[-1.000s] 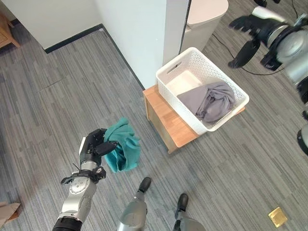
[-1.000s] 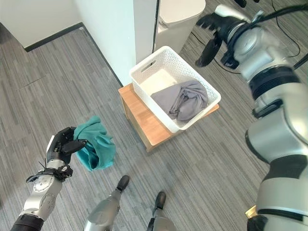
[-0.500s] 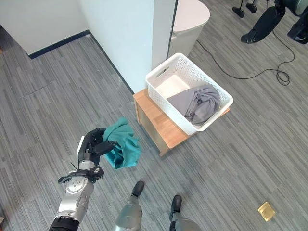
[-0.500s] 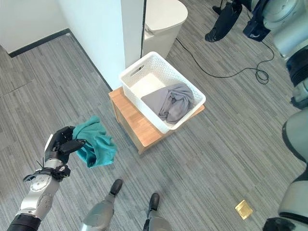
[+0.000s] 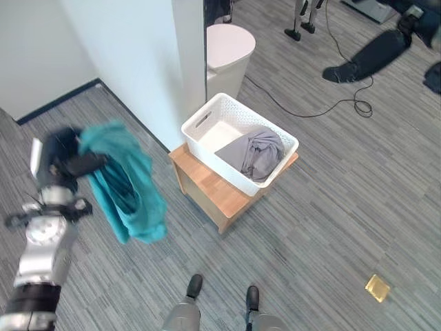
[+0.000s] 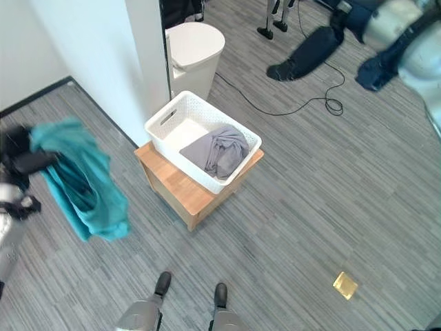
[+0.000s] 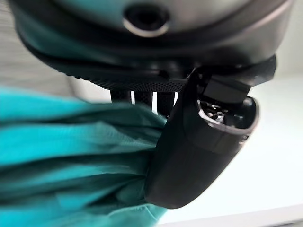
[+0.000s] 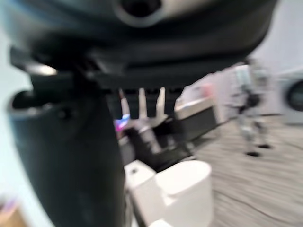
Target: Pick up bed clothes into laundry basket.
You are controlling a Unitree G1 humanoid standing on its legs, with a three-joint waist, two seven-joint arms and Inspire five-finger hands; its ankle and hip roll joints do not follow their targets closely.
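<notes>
Teal crumpled cloth (image 5: 127,183) hangs lengthwise from the left hand (image 5: 63,157), whose fingers are curled round it. The white perforated plastic laundry basket (image 5: 207,121) sits well off to its right, holding grey bedding (image 5: 256,152). The right hand (image 5: 358,62) hovers farther off with straight fingers.

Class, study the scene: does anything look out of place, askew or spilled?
Nothing is spilled or damaged. The teal cloth hangs from the left hand, away from the white basket, which sits skewed on its wooden stand with grey clothes inside.
</notes>
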